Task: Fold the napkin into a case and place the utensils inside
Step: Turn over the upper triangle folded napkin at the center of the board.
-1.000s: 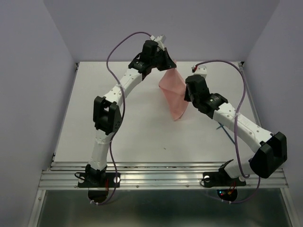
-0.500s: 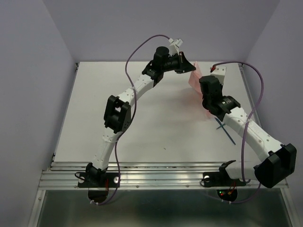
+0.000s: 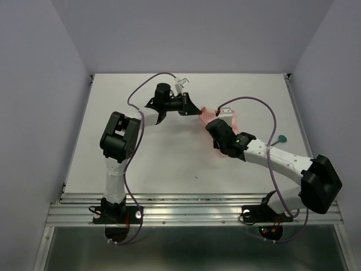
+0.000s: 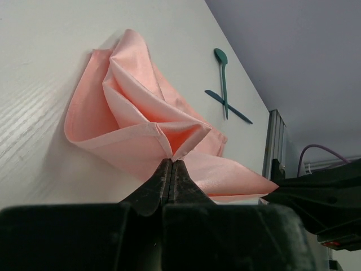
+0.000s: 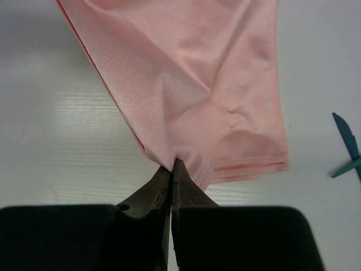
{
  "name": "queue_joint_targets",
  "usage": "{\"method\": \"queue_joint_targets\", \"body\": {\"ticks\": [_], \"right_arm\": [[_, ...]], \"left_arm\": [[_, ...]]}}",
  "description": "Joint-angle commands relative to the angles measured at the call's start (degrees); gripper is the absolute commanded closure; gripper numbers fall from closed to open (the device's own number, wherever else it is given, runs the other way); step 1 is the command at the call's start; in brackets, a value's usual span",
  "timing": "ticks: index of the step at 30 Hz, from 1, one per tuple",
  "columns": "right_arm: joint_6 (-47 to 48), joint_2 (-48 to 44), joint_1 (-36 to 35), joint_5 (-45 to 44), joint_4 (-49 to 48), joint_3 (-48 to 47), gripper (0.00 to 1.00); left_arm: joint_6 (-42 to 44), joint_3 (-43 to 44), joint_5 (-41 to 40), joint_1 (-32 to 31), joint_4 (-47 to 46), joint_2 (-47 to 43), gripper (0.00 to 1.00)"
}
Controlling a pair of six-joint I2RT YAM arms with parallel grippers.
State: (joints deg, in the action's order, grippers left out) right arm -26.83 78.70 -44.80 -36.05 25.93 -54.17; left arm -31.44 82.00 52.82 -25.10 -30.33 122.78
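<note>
Napkin (image 4: 130,107): salmon-pink cloth, one piece, loosely folded in several layers, not yet a narrow strip. We find it on the white table (image 3: 169,164), at about 2 o'clock from the table's middle in the top view, where the two wrists cover much of it. Part of it rests flat on the surface, and a doubled edge is lifted at the grip.

Left gripper (image 4: 171,165): fingers pressed together and clamped on a folded edge of the napkin, at the cloth's 6 o'clock side in the left wrist view. In the top view the arm reaches in from 9 o'clock.

Right gripper (image 5: 171,165): fingers likewise closed, pinching a bunched bit of the napkin's near edge, with fine creases running out from the pinch. In the top view it sits at about 5 o'clock of the left gripper and near it, with the cloth between them.

Utensils (image 4: 225,103): dark-teal plastic, two pieces, on the table and apart from the napkin. In the left wrist view we see the spoon (image 4: 223,79), its round end farthest away, crossed by a second flat piece (image 4: 240,116), at 1 o'clock of the cloth. From above only the spoon's round end shows, at 3 o'clock of the napkin, beside the right forearm.

Purple cable (image 3: 254,100): arches over the right arm.
</note>
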Motion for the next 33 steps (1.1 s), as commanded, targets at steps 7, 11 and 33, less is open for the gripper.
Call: {"method": "queue_joint_targets", "body": {"ticks": [7, 11, 33], "right_arm": [[-6.7, 7.3, -5.2, 4.6, -5.6, -2.0, 0.99], [-7.4, 10.3, -7.3, 5.6, -6.4, -3.0, 0.99], [-4.3, 17.5, -10.0, 9.1, -8.6, -5.0, 0.99]], "left_arm": [[4.5, -10.8, 0.8, 4.4, -9.0, -10.7, 1.00], [5.0, -13.9, 0.3, 5.9, -9.2, -11.7, 1.00], [4.0, -25.7, -7.4, 11.8, -2.3, -17.5, 0.42]]}}
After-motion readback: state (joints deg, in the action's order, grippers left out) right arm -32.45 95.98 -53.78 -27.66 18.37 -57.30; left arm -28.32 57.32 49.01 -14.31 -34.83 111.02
